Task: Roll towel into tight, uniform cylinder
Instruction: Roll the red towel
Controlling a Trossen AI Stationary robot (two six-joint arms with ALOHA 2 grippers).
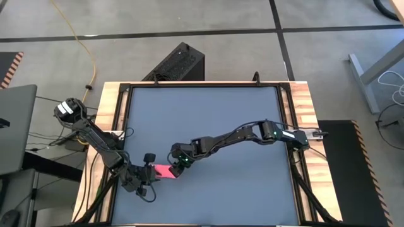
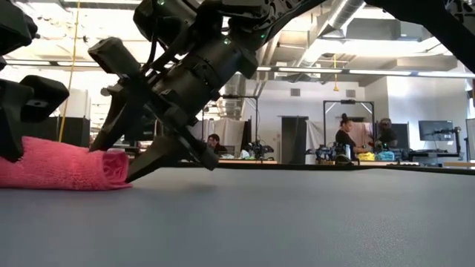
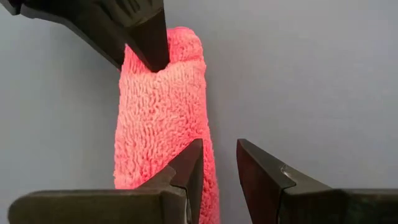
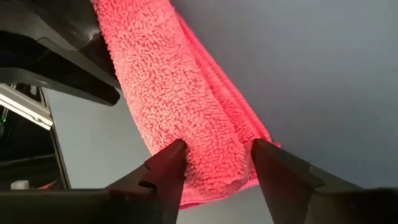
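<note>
The right gripper (image 4: 214,163) has its fingers (image 4: 166,163) spread, straddling one end of the rolled pink towel (image 4: 180,99), tips just at its sides. The left gripper (image 3: 217,163) sits at the opposite end, fingers (image 3: 189,165) narrowly parted, one against the towel's edge, with that edge between them. No writing is readable. The towel lies on the dark grey surface (image 1: 208,120) near its front left. Both arms reach low, angled down toward it.

Nubby pink cloth towel (image 4: 186,99) on smooth matt grey table (image 1: 208,120)
</note>
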